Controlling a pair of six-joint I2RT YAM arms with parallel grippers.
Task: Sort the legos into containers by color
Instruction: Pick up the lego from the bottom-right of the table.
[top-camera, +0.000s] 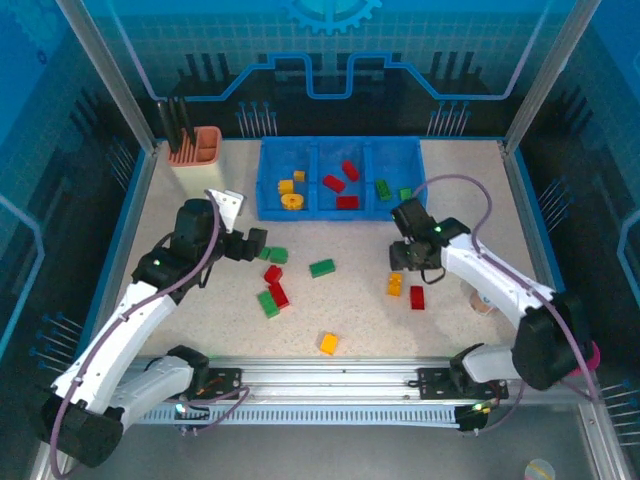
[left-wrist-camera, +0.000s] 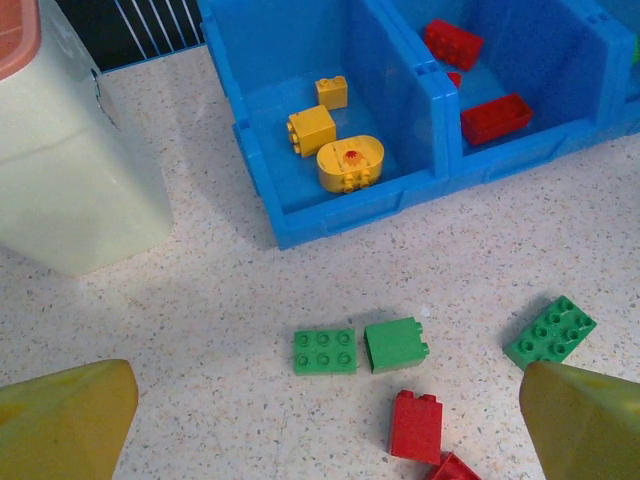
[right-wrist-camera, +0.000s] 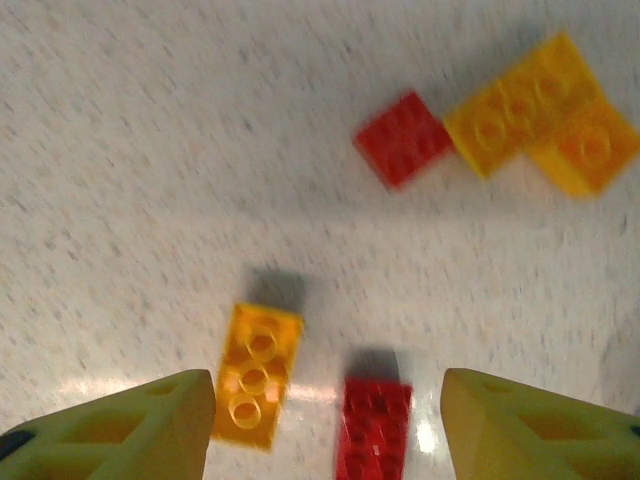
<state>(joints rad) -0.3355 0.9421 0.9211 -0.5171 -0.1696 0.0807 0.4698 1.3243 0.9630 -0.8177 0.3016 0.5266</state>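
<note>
Pick step: legos (top-camera: 322, 268) loose on counter (top-camera: 380, 330), near side of blue tray (top-camera: 340, 213). Right jaws apart, empty, over orange lego (right-wrist-camera: 255, 385) beside red lego (right-wrist-camera: 375, 430). Left jaws wide, empty. Next, judged: centre on one, descend, close.

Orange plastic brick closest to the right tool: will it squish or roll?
Probably neither. The orange rectangular plastic brick looks hard and boxy, so likely stiff. Lying flat, studs down, it should slide, not tip, across the speckled table.
</note>
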